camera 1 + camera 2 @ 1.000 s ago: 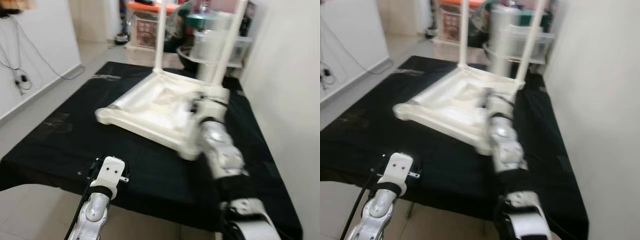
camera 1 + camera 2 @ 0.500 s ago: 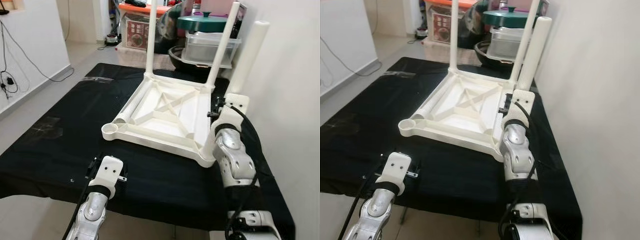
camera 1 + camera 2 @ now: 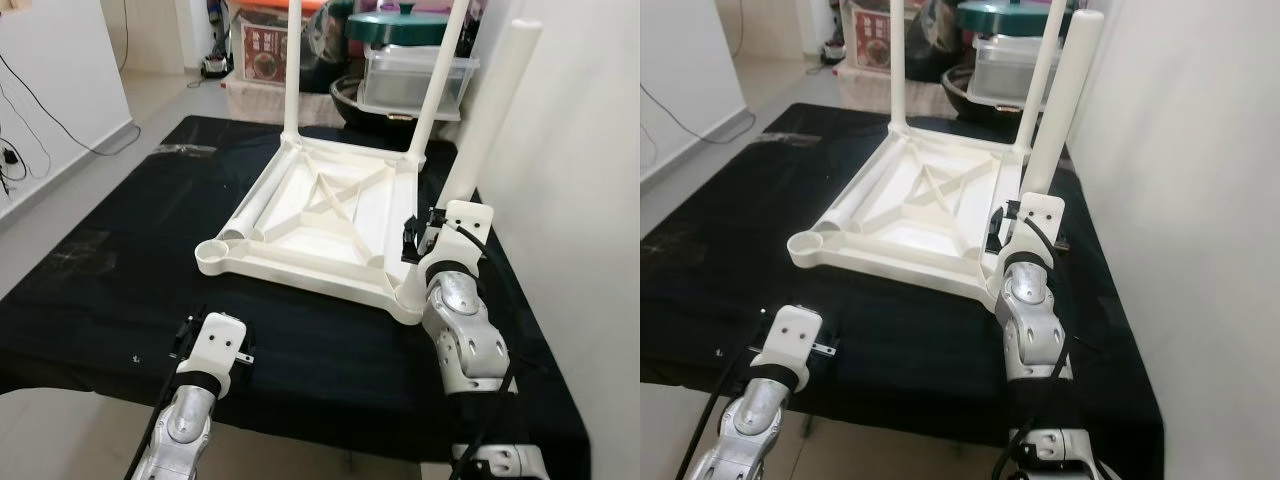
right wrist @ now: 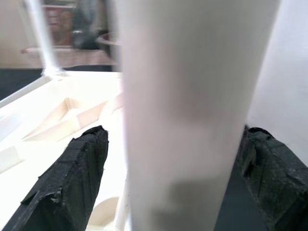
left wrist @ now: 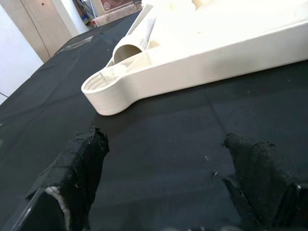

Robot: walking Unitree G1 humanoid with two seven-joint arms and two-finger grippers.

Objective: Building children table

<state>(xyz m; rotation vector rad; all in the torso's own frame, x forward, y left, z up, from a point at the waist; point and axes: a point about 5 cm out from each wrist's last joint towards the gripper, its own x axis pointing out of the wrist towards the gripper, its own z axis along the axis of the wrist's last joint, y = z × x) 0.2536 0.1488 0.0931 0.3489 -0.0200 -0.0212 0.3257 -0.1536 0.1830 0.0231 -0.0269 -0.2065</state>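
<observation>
Right wrist view: table leg (image 4: 192, 110), white tube, stands between the two black fingers (image 4: 72, 183), which sit spread to either side of it; whether the pads press on it cannot be told.

Right gripper (image 3: 440, 225): at the near right corner of the tabletop (image 3: 330, 215), the leg rising from its jaws, tilted slightly.

Tabletop: white plastic, upside down on the black cloth (image 3: 120, 260). Two legs already upright in the far corner sockets. A loose leg (image 3: 262, 205) lies along the edge nearest the left arm, just beyond the empty socket (image 5: 103, 79).

Left gripper (image 5: 163, 192): jaws spread, nothing between them, low over the cloth; the empty socket lies ahead of them, apart.

Step in hand, judged: fitting the third leg. Next move calls for bringing the leg plumb over the corner socket below the jaws, then pressing down.
</observation>
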